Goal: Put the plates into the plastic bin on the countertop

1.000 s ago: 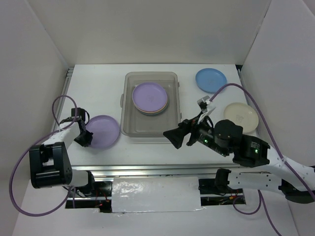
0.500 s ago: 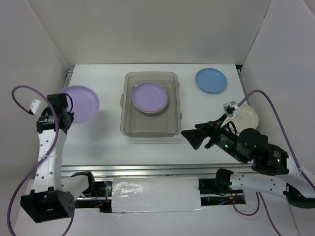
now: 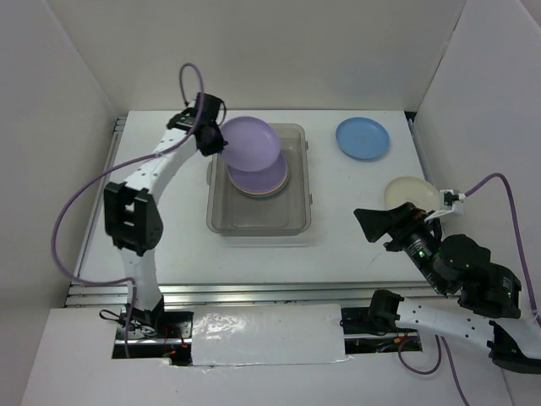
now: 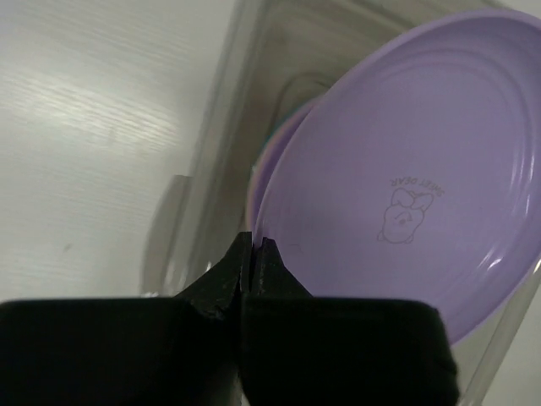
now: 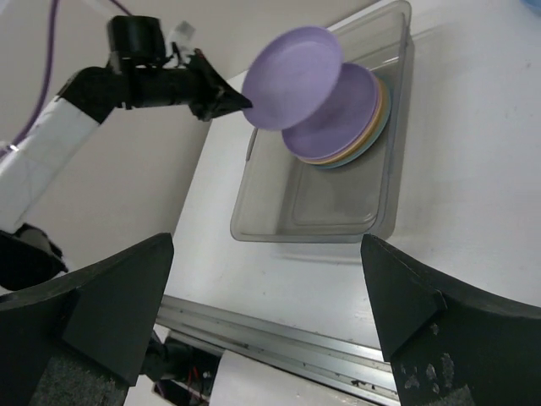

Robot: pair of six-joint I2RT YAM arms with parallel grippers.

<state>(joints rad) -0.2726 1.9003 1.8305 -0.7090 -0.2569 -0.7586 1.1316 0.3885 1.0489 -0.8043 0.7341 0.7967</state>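
Lavender plate [image 3: 250, 142] pinched at its rim in my left gripper [image 4: 254, 248], tilted over the stacked plates [image 3: 272, 178] in the plastic bin [image 3: 258, 216], upper centre, while my right gripper [image 5: 266, 326] sits spread wide, lower right.

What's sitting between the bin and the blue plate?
Nothing. The top view shows only bare countertop between the bin and the blue plate.

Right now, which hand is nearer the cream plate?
Right. The right hand hovers open just beside the cream plate, on its near-left side; the left hand is far off at the plastic bin's far-left corner, gripping a lavender plate.
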